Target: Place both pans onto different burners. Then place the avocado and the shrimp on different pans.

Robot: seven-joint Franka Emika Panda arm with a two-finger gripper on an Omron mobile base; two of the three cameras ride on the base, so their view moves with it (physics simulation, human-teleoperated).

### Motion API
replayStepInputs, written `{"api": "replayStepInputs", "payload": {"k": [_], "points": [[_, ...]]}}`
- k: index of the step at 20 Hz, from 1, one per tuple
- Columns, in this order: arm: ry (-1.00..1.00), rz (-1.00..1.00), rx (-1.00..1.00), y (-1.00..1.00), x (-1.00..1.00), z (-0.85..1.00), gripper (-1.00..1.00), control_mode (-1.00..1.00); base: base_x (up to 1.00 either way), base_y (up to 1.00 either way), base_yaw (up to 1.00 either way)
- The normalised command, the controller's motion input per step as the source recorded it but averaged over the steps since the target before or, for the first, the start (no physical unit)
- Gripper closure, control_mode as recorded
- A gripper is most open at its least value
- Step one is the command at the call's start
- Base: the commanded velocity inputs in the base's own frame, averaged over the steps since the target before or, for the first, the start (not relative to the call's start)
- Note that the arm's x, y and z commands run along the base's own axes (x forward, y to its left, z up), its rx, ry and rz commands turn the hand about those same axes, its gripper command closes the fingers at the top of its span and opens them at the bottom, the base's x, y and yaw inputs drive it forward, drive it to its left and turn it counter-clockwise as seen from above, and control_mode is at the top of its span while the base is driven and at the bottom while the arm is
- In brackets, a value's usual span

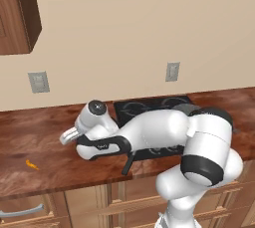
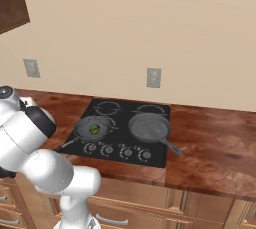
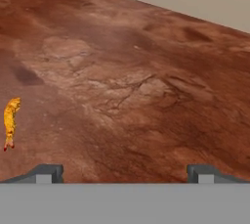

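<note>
Two dark pans sit on the front burners of the black cooktop [image 2: 157, 159]. The left pan [image 2: 86, 134] holds the green avocado [image 2: 94, 129]; the right pan [image 2: 149, 126] has nothing in it. Two bare burners [image 2: 108, 107] show behind them. The orange shrimp [image 1: 31, 164] lies on the brown counter far left of the cooktop, near the front edge. My arm reaches left over the counter, and my gripper [image 1: 68, 135] hovers above and to the right of the shrimp. In the hand view the gripper [image 3: 124, 174] is open and holds nothing, with the shrimp [image 3: 10, 120] off to the left of its fingertips [image 3: 46, 173].
The wooden counter [image 3: 146, 86] stretches around the gripper. A wall with outlets [image 1: 39, 81] rises behind it. A wall cabinet [image 1: 17, 13] hangs at the upper left. The left pan's black handle [image 1: 128, 163] points toward the counter's front edge under my arm.
</note>
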Motion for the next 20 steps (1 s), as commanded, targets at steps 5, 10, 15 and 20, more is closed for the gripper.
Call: {"api": "replayStepInputs", "payload": {"k": [5, 10, 15, 20], "points": [[0.0, 0.02, 0.03, 0.19, 0.0, 0.03, -1.0, -1.0, 0.0, 0.0, 0.0], [0.0, 0.05, 0.02, 0.27, -0.01, 0.0, -1.0, -1.0, 0.0, 0.0, 0.0], [0.0, 0.05, 0.02, 0.29, -0.08, 0.0, -1.0, -1.0, 0.0, 0.0, 0.0], [0.0, 0.04, 0.01, 0.27, -0.1, 0.0, -1.0, -1.0, 0.0, 0.0, 0.0]]}}
